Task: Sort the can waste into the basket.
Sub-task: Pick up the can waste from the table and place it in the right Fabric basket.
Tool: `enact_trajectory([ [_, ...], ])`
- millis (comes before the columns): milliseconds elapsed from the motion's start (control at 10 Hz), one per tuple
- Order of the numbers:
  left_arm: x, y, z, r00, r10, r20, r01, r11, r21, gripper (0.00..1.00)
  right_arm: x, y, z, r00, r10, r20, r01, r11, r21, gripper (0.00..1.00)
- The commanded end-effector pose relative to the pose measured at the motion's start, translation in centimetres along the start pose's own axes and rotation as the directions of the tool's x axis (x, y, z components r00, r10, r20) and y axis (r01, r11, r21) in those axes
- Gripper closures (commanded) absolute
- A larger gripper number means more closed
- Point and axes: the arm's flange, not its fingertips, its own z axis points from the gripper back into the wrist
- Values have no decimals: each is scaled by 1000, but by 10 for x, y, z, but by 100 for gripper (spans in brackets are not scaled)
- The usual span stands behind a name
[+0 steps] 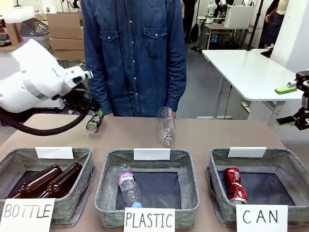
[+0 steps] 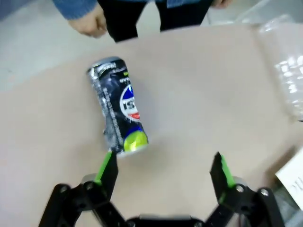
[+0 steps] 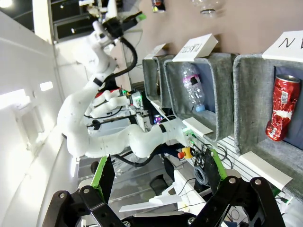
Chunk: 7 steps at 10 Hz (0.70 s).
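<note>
In the front view, the dark silvery can (image 1: 93, 123) is lying on its side at the far left of the table, outside every basket. The left gripper (image 1: 96, 112) is being held just over it, apparently for a pick. The red can (image 1: 235, 184) is lying in the CAN basket (image 1: 215, 166) at the near right, so half the sorting is judged done. The right gripper (image 1: 288, 105) is being held off the table's right side, likely to leave room.

In the left wrist view, the left gripper (image 2: 164, 161) is being held wide open and empty. The dark silvery can (image 2: 118, 111) is lying just past one finger rather than between both, so centring is judged necessary.

In the right wrist view, the right gripper (image 3: 158, 165) is being held open and empty, well apart from the red can (image 3: 282, 108) resting in the CAN basket (image 3: 251, 94).
</note>
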Motion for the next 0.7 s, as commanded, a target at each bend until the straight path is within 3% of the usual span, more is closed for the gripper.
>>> enact_trajectory([
  [0,24,23,-12,996,-20,-88,16,999,-43,0,0,-2,2,1000,26,-9,-26,1000,-5,0],
  [600,43,49,-40,986,46,-158,-44,999,16,0,0,-2,2,1000,26,-9,-26,1000,-5,0],
])
